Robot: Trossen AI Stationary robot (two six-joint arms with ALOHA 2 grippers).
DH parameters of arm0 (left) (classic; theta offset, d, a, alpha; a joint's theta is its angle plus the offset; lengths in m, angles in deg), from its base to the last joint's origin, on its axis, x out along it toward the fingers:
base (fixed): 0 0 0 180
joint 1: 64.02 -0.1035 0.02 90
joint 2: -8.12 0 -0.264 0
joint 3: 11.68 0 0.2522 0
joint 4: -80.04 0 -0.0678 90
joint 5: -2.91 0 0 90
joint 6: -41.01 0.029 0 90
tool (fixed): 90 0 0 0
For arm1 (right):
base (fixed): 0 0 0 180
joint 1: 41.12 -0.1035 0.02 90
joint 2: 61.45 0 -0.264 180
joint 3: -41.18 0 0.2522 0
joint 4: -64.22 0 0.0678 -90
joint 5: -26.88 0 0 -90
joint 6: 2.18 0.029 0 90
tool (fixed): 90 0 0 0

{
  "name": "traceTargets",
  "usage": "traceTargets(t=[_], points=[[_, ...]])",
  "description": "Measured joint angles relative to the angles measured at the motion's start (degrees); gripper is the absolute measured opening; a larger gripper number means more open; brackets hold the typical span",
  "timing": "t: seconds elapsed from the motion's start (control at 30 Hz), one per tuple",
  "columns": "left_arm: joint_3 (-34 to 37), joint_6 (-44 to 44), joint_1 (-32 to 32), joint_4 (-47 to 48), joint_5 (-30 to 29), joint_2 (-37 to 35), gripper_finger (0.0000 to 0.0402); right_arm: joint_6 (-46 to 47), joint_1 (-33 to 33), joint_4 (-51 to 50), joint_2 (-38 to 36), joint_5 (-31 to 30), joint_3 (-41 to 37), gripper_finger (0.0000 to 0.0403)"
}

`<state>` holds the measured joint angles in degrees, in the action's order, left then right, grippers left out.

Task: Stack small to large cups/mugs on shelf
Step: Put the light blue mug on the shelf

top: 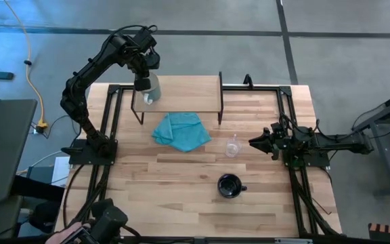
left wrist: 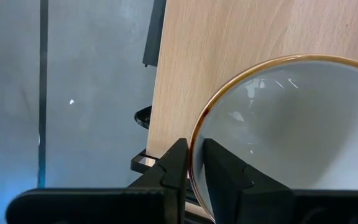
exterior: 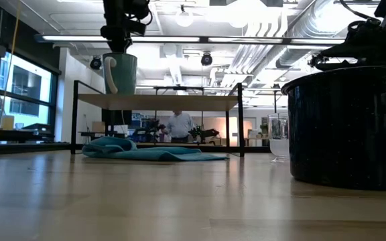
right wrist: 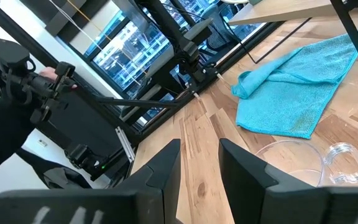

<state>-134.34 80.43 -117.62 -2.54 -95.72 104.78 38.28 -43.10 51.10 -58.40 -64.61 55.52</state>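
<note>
pale mug (top: pixel 149 88) over shelf (top: pixel 181 91) edge, tool-held.

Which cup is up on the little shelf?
The pale white-green mug, whose rim the left pincer grips over the shelf. The clear glass cup and black mug sit on the table.

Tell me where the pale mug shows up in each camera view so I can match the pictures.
High view: pale mug at the shelf's left end, under the left claw.
Low view: upper left, above the shelf top, handle facing left.
Left wrist view: its brown-edged rim fills the right side, pinched between the claw's fingers.
Right wrist view: just its base, at the top edge.
Shared landmark: the blue cloth, seen in the high, low and right wrist views.
</note>
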Motion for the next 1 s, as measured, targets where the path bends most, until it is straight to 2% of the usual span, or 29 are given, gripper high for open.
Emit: traceTargets(t=[0.53, 0.83, 1.0], points=[[0.00, 1.10, 0.00, 0.33, -1.43, 0.00, 0.0038, -0.40, 0.01, 0.01, 0.00, 0.00, 0.00, 0.0101], [-0.02, 0.89, 0.00, 0.20, 1.15, 0.00, 0.0038, -0.42, 0.02, 0.01, 0.00, 0.01, 0.00, 0.0101], [0.00, 0.68, 0.00, 0.12, 1.62, 0.09, 0.0061, -0.35, 0.00, 0.00, 0.00, 0.00, 0.00, 0.0101]])
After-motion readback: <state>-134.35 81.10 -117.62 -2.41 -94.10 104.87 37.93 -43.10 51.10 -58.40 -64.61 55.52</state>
